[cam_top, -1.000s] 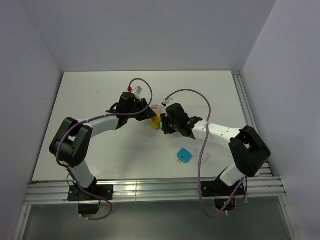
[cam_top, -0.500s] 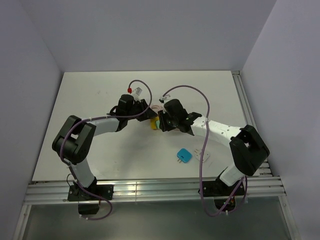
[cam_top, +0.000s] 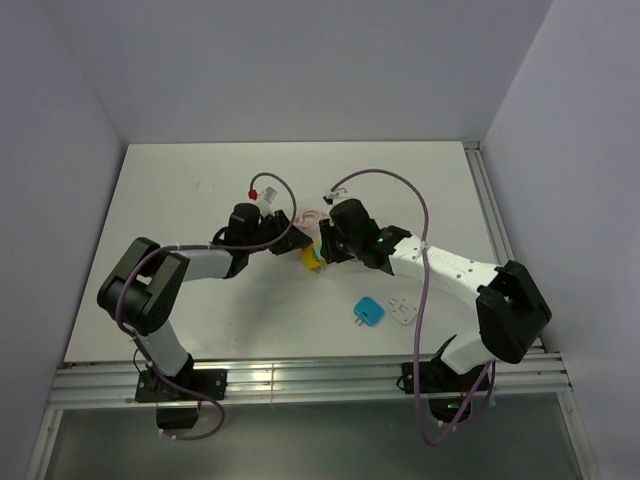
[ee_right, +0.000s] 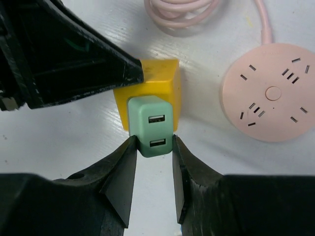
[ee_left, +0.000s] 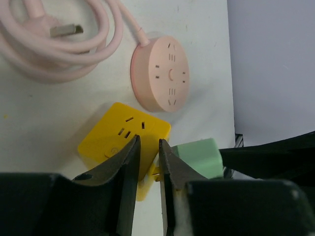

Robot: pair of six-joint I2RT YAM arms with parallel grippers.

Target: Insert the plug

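A mint-green USB charger plug (ee_right: 153, 125) sits between the fingers of my right gripper (ee_right: 153, 142), which is shut on its sides. The plug's front is against a yellow cube socket (ee_right: 160, 76). In the left wrist view the green plug (ee_left: 199, 157) shows at the side of the yellow cube (ee_left: 118, 137). My left gripper (ee_left: 148, 145) is shut to a narrow gap, its tips over the cube's near edge. From above, the left gripper (cam_top: 292, 245) and the right gripper (cam_top: 322, 252) meet at the cube (cam_top: 312, 260).
A round pink power strip (ee_right: 273, 93) with a coiled pink cable (ee_left: 59, 49) lies just beyond the cube. A blue adapter (cam_top: 368, 312) and a white adapter (cam_top: 402, 310) lie near the right arm. Table rails run along the right and front edges.
The left gripper and the yellow cube have shifted slightly towards the front. The right gripper has risen a little, and the white adapter still shows beside the blue one.
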